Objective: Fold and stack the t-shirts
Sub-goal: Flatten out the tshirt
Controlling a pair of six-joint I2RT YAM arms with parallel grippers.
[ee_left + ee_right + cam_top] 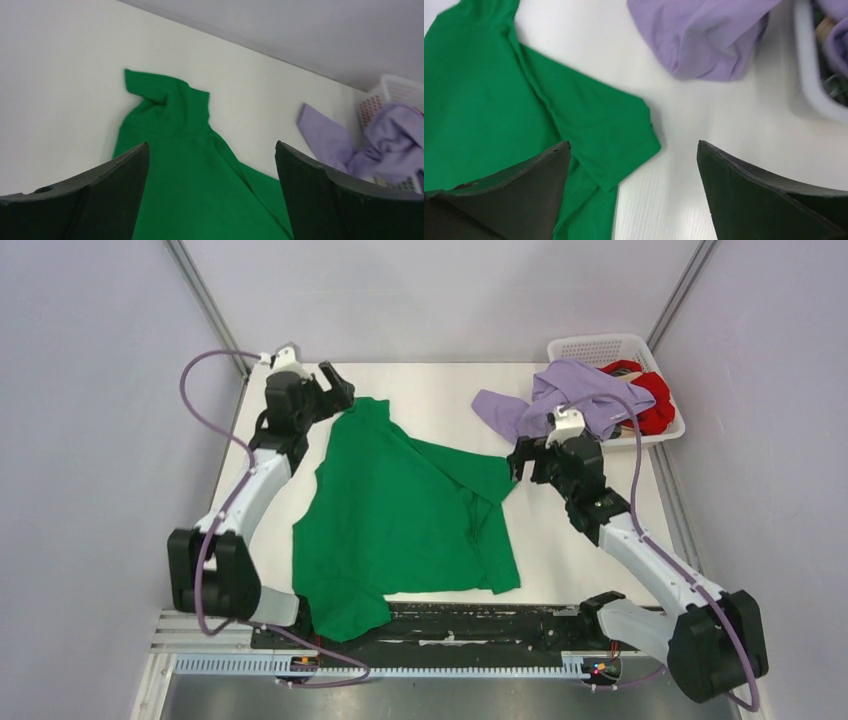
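The green t-shirt (400, 515) lies spread and rumpled on the table, its hem hanging over the near edge. It also shows in the left wrist view (190, 170) and the right wrist view (489, 115). My left gripper (338, 388) is open and empty above its far left corner. My right gripper (522, 462) is open and empty at its right sleeve (614, 135). The lavender t-shirt (565, 400) drapes out of the basket onto the table, also visible from the right wrist (699, 35). The red t-shirt (652, 400) lies bunched in the basket.
A white lattice basket (600, 345) stands at the back right corner of the white table (440, 390). Grey walls enclose the table on three sides. A black rail (470, 625) runs along the near edge between the arm bases.
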